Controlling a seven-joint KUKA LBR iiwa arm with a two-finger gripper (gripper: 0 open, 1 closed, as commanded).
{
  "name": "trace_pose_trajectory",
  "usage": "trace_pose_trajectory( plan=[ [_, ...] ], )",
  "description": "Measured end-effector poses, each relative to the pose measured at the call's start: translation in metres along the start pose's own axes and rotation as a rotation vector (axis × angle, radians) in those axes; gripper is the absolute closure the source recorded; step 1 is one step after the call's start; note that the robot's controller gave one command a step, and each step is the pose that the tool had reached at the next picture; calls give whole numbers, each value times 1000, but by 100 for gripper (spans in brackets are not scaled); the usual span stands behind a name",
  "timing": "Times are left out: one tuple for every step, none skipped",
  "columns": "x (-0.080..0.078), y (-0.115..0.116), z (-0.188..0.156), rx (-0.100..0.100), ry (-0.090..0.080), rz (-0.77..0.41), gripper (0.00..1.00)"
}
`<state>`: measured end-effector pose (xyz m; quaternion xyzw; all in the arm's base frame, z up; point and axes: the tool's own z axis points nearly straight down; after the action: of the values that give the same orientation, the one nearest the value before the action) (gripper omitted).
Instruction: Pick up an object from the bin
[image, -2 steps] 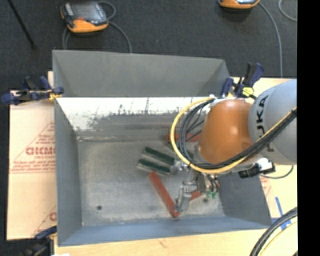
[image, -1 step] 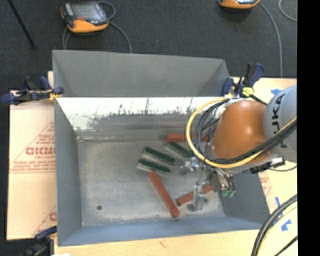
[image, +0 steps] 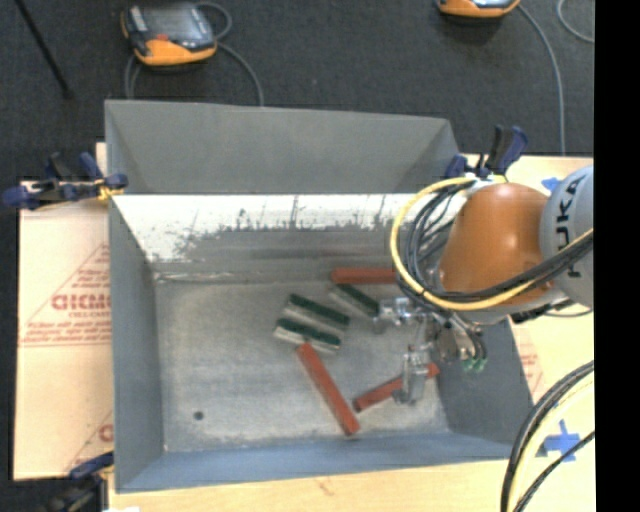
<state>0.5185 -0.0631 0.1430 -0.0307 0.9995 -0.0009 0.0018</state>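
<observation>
Pincer (image: 412, 384) over red stick (image: 372, 398) (bin's right)

One camera, high above bin (image: 280, 150), angled slightly sideways

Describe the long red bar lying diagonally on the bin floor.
The long red bar is a straight, narrow, matte reddish-brown strip. It lies flat on the bin floor, slanting from upper left to lower right. Its upper end reaches a green brush; a shorter red bar nears its lower end. The gripper is apart from it.
</observation>
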Motion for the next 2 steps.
trace_pose_trajectory(
  plan=[
    [6,0,33,0,-3,-194,0],
    [20,-35,71,-7,-1,-294,100]
  ],
)
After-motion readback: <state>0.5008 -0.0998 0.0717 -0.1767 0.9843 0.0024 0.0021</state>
